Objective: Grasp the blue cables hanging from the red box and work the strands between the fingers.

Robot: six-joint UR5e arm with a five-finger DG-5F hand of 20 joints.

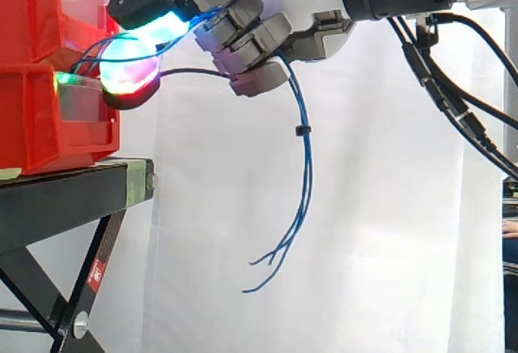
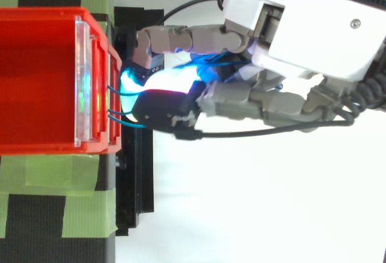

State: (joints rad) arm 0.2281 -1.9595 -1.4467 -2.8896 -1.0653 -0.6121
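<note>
Thin blue cables (image 1: 305,167) run out of the front of the red box (image 1: 48,118) and pass through my hand (image 1: 243,29). Their loose ends droop below the hand in front of the white curtain. The hand comes in from the right at box height, with its fingers curled round the strands. Its glowing fingertips (image 1: 133,65) sit close to the box's front lip. From above, the hand (image 2: 289,40) lies just right of the red box (image 2: 36,82), and short blue cable (image 2: 120,118) stretches bridge the gap between box and fingertips.
The red boxes are stacked on a black stand (image 1: 73,199) with green tape (image 2: 78,172) on its top. A clear window (image 2: 83,82) closes the box's front. A white curtain (image 1: 364,248) hangs behind, with free room below and right of the hand.
</note>
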